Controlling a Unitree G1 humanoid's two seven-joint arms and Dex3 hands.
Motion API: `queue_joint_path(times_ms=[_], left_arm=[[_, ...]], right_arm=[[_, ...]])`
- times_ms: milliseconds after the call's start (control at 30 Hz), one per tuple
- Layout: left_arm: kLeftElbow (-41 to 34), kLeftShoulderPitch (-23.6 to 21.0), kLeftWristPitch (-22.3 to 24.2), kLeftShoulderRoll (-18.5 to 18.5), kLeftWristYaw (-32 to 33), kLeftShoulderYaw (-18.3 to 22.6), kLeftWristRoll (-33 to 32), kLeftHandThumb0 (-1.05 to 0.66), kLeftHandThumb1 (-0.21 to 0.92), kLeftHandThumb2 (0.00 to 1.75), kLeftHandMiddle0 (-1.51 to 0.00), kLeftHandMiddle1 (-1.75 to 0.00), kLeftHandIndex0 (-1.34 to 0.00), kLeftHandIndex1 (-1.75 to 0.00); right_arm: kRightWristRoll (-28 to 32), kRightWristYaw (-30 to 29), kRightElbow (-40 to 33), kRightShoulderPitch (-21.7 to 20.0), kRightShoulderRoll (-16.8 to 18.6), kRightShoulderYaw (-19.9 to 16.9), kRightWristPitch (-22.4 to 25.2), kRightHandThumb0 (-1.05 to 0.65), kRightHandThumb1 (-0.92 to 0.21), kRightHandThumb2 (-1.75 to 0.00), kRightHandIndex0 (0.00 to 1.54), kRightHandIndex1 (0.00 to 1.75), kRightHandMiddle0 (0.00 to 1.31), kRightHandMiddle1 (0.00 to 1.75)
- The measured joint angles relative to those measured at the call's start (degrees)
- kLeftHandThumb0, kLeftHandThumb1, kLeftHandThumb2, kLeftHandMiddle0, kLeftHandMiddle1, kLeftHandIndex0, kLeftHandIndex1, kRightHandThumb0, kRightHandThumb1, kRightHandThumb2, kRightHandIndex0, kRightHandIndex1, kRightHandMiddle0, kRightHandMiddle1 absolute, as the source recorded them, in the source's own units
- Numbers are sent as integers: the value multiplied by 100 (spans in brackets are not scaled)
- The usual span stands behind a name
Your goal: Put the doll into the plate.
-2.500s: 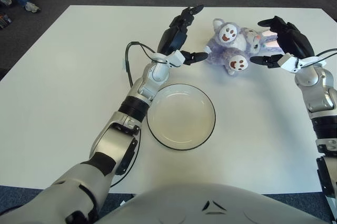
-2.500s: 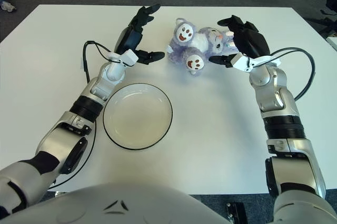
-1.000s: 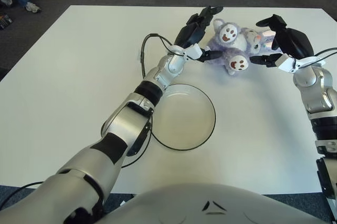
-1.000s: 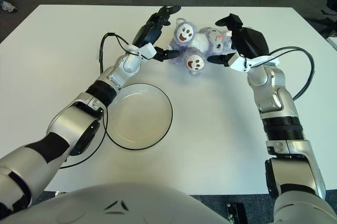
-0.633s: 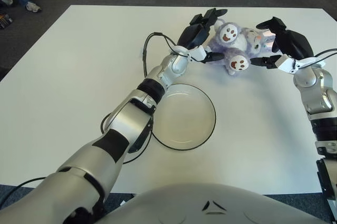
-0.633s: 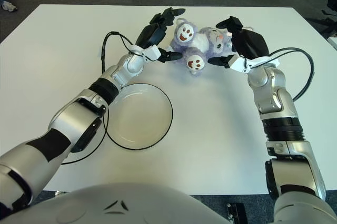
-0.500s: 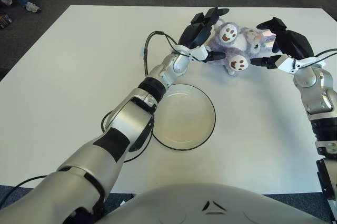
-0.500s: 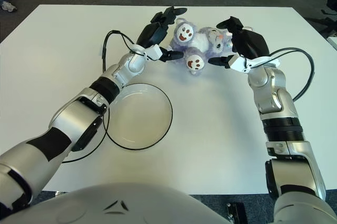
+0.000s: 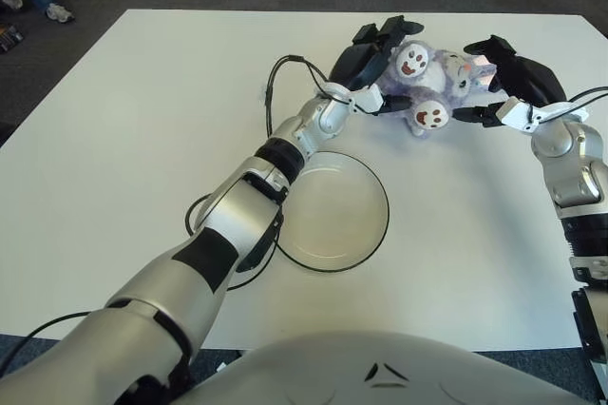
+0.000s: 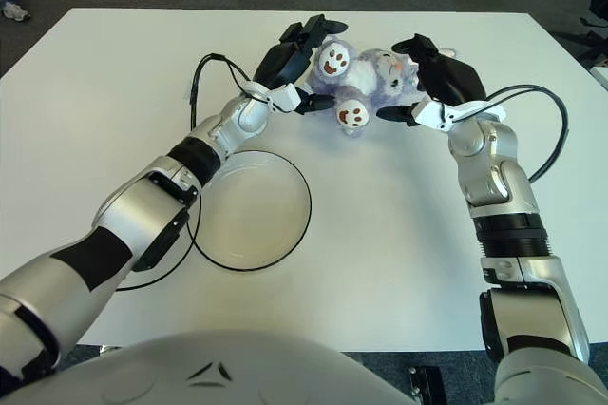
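Observation:
A purple plush doll (image 9: 425,84) with white smiley-faced paws lies at the far middle of the white table. My left hand (image 9: 384,63) is against the doll's left side, fingers spread above and below one paw, not closed on it. My right hand (image 9: 475,80) stands at the doll's right side, its fingers spread and its thumb beside the lower paw. The doll lies between the two hands. The round plate (image 9: 285,251), with a dark rim and nothing in it, sits nearer to me, under my left forearm.
A black cable (image 9: 274,89) loops off my left wrist above the table. The table's far edge (image 9: 237,11) runs just behind the doll, with dark carpet beyond. A person's shoe (image 9: 57,13) shows at the far left on the floor.
My left hand has reached rightward from beside the plate until it meets the doll's left side. My right hand has stayed about where it was on the right. The doll and plate have barely shifted.

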Motion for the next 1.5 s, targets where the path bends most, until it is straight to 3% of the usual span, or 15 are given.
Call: queue_joint_path(times_ms=[100, 200, 233, 267, 300, 400, 500, 567, 767, 967, 1033, 1367, 1500], left_arm=[[33, -42, 0, -3, 74, -49, 48, -44, 36, 103, -16, -150, -6, -135], [60, -80, -12, -13, 130, -83, 90, -43, 37, 104, -18, -157, -12, -145], [70, -87, -25, -17, 146, -90, 102, -43, 42, 99, -19, -160, -19, -148], [83, -93, -45, -22, 153, -93, 109, -34, 49, 94, -23, -163, -29, -151], [89, -95, -56, -25, 154, -95, 110, -22, 51, 95, -28, -164, -36, -153], [99, -97, -84, -34, 154, -100, 117, -8, 50, 99, -35, -164, -47, -158], [100, -97, -102, -35, 154, -101, 118, -3, 46, 105, -40, -162, -52, -161], [99, -97, -112, -35, 154, -101, 119, -2, 42, 111, -45, -162, -53, -162], [93, -97, -113, -33, 190, -97, 121, -1, 29, 128, -64, -168, -53, -158], [53, -97, -113, -85, 197, -86, 112, -1, 23, 136, -70, -172, -54, -156], [37, -97, -112, -86, 197, -82, 107, -1, 21, 138, -72, -172, -56, -155], [-138, -74, -111, -110, 152, -25, -10, -1, 15, 143, -77, -173, -63, -149], [-260, -26, -64, -120, -1, 29, -116, -1, 13, 143, -74, -164, -69, -156]], right_arm=[[23, 145, -96, 27, 0, 0, 125, -95, -63, -49, 0, 49, 0, 33], [29, 224, -182, 46, 0, 0, 238, -95, -63, -49, 2, 50, 0, 29], [26, 244, -212, 50, 0, 0, 281, -95, -63, -49, 4, 54, 0, 28], [14, 255, -242, 51, 0, 0, 325, -94, -62, -50, 7, 70, 0, 29], [-3, 262, -265, 52, 0, 0, 359, -93, -62, -51, 9, 88, 0, 29], [-50, 282, -335, 52, -8, 0, 461, -92, -60, -52, 13, 113, 0, 31], [-96, 305, -372, 52, -25, 5, 525, -92, -59, -54, 13, 118, 0, 34], [-118, 336, -381, 50, -42, 15, 574, -92, -59, -54, 6, 109, 0, 37], [-285, 490, -97, -168, -161, 231, 524, -94, -59, -53, 1, 132, 0, 55], [-479, 489, 393, -526, -420, 464, 24, -88, -50, -59, 0, 115, 0, 66], [-488, 491, 501, -618, -466, 506, -141, -85, -45, -64, 0, 94, 0, 63], [-750, 424, 1017, -925, -615, 801, -824, -80, -40, -71, 0, 106, 0, 61], [-861, 361, 1535, -1279, -573, 1053, -1154, -73, -33, -78, 0, 81, 0, 57]])
